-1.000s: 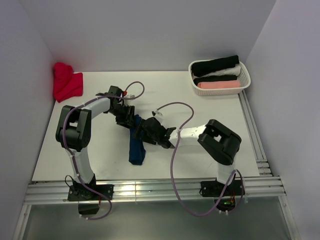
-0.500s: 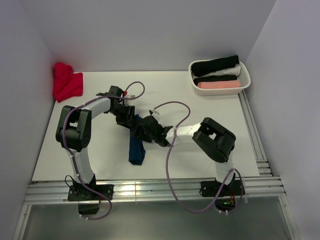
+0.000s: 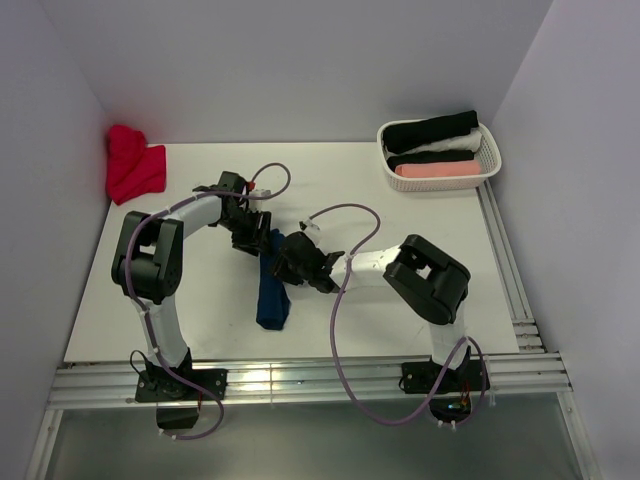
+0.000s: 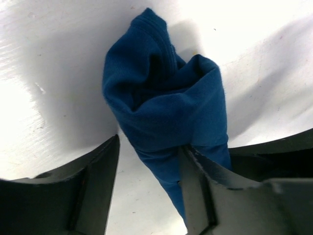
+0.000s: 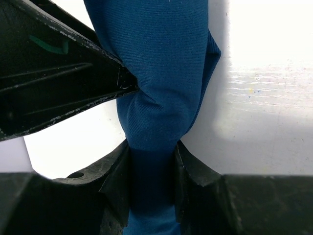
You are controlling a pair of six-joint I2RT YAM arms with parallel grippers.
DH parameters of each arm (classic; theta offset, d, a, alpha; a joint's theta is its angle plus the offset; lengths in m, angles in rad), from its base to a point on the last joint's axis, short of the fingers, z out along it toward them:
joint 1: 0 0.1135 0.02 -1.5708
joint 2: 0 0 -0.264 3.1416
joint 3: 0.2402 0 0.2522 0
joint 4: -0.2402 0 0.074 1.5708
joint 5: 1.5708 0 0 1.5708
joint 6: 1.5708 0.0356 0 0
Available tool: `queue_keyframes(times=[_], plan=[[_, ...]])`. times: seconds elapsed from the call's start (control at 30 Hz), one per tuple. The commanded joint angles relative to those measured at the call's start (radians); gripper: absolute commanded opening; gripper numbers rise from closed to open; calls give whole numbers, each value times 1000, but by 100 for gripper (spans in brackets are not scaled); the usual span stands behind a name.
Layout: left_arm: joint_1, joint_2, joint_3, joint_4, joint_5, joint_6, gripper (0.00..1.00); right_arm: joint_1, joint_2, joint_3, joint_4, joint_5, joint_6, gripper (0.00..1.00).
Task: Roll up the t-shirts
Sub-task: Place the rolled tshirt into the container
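The right gripper (image 5: 151, 164) has its two fingers (image 5: 115, 183) pressed in on a narrow neck of the navy t-shirt (image 5: 156, 58), with the blue cloth squeezed flat between the jaws and bulging out past them. Just beside it, a black finger (image 5: 58, 73) of the other arm touches the same bundle from the side.

The left gripper (image 4: 149, 161) stands with its jaws apart around the far, bunched end of the shirt. In the left wrist view the cloth leans against one finger (image 4: 200, 196), while a strip of bare white table shows between the cloth and the other finger (image 4: 93, 186), so nothing is clamped there.

From the top camera, the navy shirt lies as a long, thin roll near the middle of the white table (image 3: 350, 175). Its upper end sits under the two meeting grippers, and its lower end points toward the arm bases. Both arms reach inward from the near edge, trailing their purple cables (image 3: 345, 210) in loops over the table.

A crumpled red t-shirt (image 3: 133, 165) sits in the far left corner against the wall, well apart from the arms. In the far right corner a white basket (image 3: 490, 150) holds rolled shirts side by side: two black ones (image 3: 432, 130), a white one (image 3: 455, 148) and a pink one (image 3: 435, 170).
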Motion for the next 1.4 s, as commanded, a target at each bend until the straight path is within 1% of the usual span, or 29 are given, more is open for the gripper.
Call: queue_keyframes(times=[0.0, 0.17, 0.3, 0.43, 0.6, 0.8, 1.0, 1.13, 1.27, 1.37], plan=[[-23, -14, 6, -2, -50, 35, 61, 3, 19, 11, -94, 40, 5, 0], [-8, -60, 84, -43, 2, 45, 67, -1, 10, -2, -93, 43, 11, 0], [24, -86, 153, -82, 61, 49, 68, -1, -1, -5, -93, 47, 19, 0], [82, -111, 231, -114, 142, 48, 68, -7, -19, -11, -82, 40, 29, 0], [146, -180, 273, -139, 185, 52, 68, -28, -64, -46, -25, 28, 52, 0], [202, -266, 262, -137, 182, 72, 67, -69, -150, -69, -13, 51, 51, 0], [224, -330, 216, -135, 203, 80, 67, -161, -225, -101, 39, 25, 56, 0], [228, -355, 161, -119, 211, 80, 67, -226, -292, -94, 12, 40, 39, 0], [228, -367, 124, -99, 219, 80, 67, -325, -371, -103, -2, 53, 31, 0], [228, -370, 101, -89, 228, 78, 67, -384, -440, -89, -60, 100, 22, 0]])
